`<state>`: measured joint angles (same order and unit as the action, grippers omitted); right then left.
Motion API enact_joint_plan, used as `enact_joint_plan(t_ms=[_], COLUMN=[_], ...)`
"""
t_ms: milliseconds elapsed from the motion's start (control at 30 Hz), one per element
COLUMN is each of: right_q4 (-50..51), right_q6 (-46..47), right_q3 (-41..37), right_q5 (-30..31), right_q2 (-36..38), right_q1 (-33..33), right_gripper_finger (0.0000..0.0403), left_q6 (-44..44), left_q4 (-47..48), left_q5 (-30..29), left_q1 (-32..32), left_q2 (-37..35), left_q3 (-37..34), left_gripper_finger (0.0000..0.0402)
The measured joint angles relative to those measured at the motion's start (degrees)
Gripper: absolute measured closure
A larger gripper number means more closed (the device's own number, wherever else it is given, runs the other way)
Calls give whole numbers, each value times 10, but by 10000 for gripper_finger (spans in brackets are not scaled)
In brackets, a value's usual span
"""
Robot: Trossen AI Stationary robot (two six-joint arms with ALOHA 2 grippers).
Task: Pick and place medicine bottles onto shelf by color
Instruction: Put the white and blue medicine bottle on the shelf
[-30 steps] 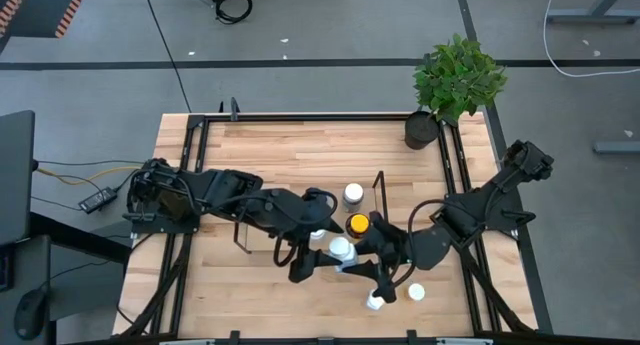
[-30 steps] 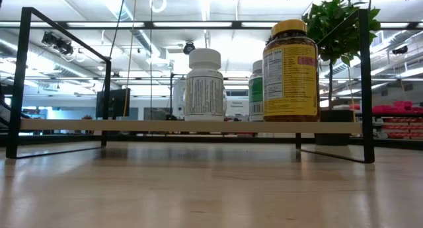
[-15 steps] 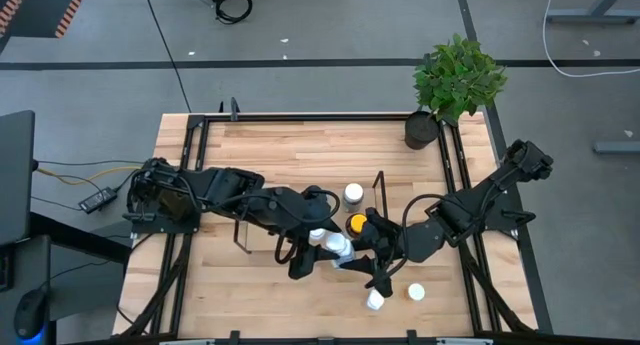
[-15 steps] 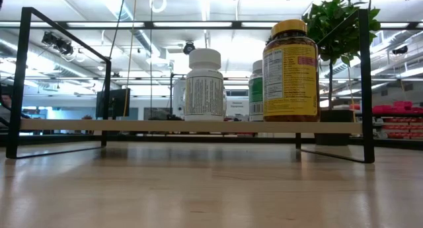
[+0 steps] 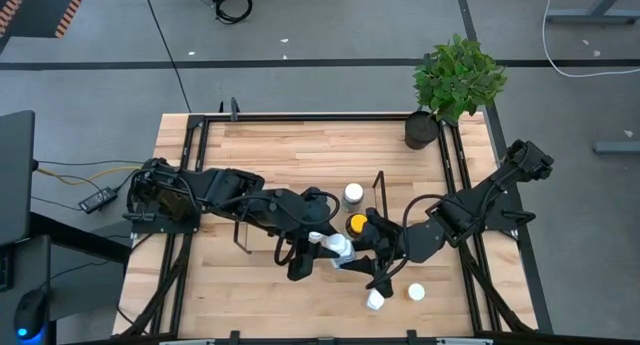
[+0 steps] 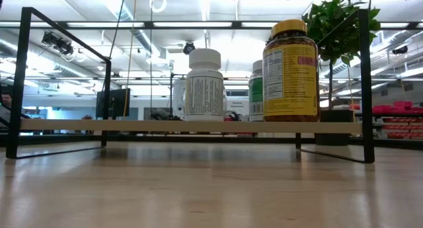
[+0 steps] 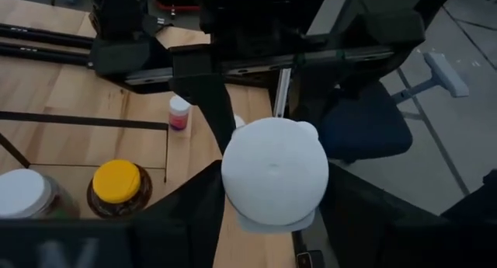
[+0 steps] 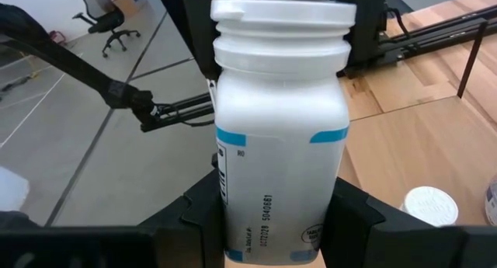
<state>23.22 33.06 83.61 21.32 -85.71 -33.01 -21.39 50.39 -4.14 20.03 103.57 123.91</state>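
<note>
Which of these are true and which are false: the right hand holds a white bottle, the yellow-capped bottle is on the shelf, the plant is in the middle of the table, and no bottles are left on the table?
1. The right hand holds a white bottle: true.
2. The yellow-capped bottle stands on the shelf: true.
3. The plant is mid-table: false, it stands at a far corner.
4. No bottles remain on the table: false, two white-capped bottles still stand near the front edge.

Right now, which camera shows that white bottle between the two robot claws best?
The right wrist view: the white bottle fills it, label readable. The left wrist view shows only its cap, the high view a small white spot between both grippers, the low view nothing.
</note>
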Motion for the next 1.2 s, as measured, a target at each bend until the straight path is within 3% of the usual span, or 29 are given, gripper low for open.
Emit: enact_joint_plan(t_ms=[300,867,1200], right_q4=[2,4,8], right_q6=[1,9,14], right_q3=[1,0,-1], right_q5=[0,-1,-10], right_q2=[0,0,-1], right_q1=[0,0,0], right_gripper_finger=[242,242,242], left_q6=[0,-1,-4], left_q4=[-24,-26,-23], left_q5=[-1,2,25], left_q1=[0,0,0], left_q2=[0,3,12], left_q3=[-1,0,1], left_gripper_finger=[181,205,193])
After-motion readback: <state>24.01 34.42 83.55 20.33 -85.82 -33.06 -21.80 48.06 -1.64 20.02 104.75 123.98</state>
